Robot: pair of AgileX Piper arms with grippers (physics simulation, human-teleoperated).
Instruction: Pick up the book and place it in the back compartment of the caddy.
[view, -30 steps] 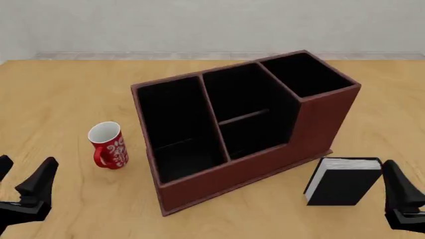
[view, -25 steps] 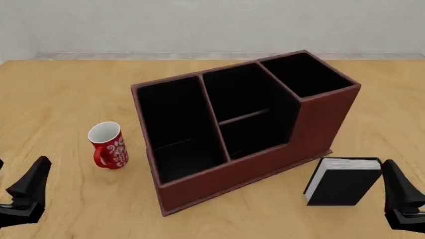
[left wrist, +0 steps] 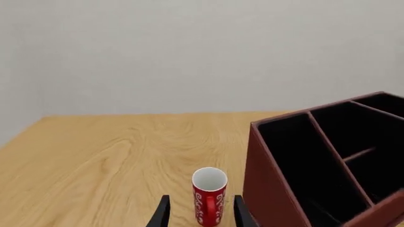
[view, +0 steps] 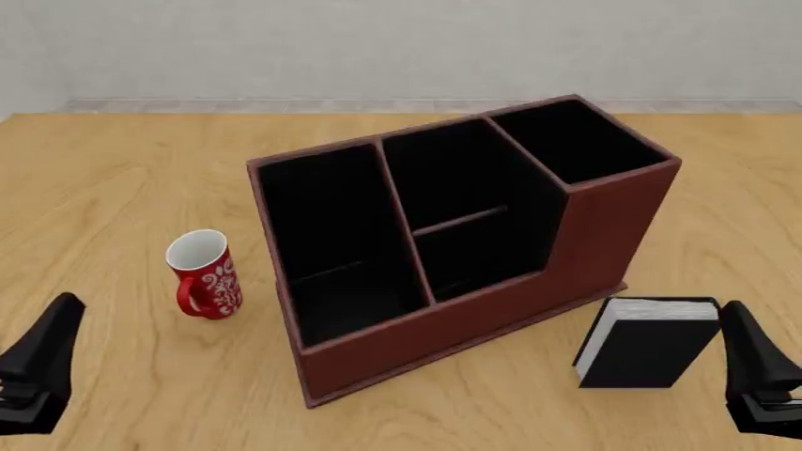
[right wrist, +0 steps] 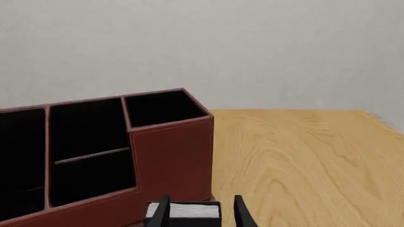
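Note:
The book (view: 645,343), black with white page edges, stands upright on the table just right of the caddy's (view: 501,310) near corner. Its top also shows in the right wrist view as the book (right wrist: 184,210), low between the fingers and farther out. My right gripper (view: 762,376) stands open just right of the book, not touching it. In the caddy's middle column the back compartment (view: 445,174) lies behind a thin cross divider. My left gripper (view: 36,368) is open at the near left. From the left wrist, the left gripper (left wrist: 200,208) points toward the mug.
A red-and-white patterned mug (view: 203,274) stands left of the caddy; in the left wrist view the mug (left wrist: 209,196) sits between the fingers' line of sight. The caddy's tallest cell (view: 577,141) is at its right end. A pale wall rises behind the table.
My left gripper has drawn back toward the near left corner of the front view, with less of it showing. The right gripper, book, caddy and mug have not moved.

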